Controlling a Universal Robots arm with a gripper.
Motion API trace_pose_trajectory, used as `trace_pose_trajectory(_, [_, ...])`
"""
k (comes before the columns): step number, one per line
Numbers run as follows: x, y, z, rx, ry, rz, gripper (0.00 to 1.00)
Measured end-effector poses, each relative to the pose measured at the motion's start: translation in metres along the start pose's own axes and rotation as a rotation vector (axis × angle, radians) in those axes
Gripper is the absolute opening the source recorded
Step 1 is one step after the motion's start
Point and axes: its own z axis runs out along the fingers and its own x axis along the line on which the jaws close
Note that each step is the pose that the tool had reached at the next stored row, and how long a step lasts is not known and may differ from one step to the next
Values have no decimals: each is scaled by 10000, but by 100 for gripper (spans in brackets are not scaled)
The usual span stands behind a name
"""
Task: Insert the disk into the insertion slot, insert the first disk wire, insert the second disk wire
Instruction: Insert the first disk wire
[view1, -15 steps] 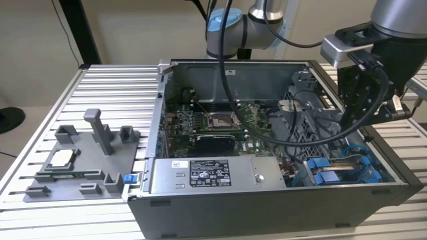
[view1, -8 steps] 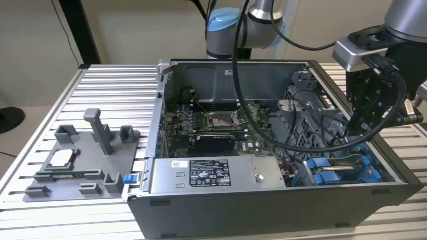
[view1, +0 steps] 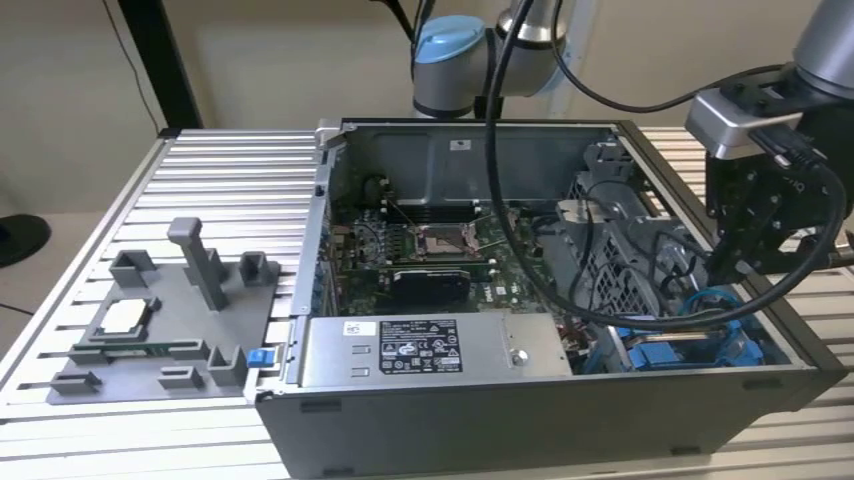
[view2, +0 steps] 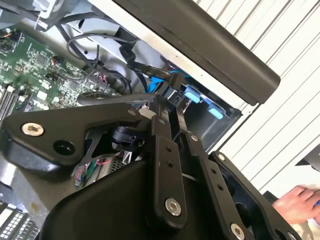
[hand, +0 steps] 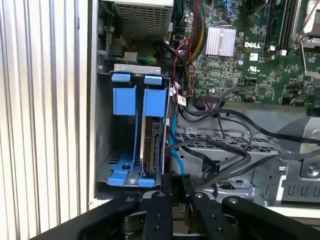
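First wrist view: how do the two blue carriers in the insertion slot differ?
The outer carrier, against the case wall, is empty; the inner carrier frames the disk. Wires run beside the inner carrier, none beside the outer carrier. Both are bright blue and stand side by side in the insertion slot.

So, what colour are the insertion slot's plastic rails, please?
The rails are bright blue, clearest in the first wrist view.
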Motion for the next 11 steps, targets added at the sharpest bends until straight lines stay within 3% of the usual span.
trace_pose_trajectory(2, [20,-14,12,-44,-3,2,0])
trace_pose_trajectory(11, [24,-15,18,-51,-4,2,0])
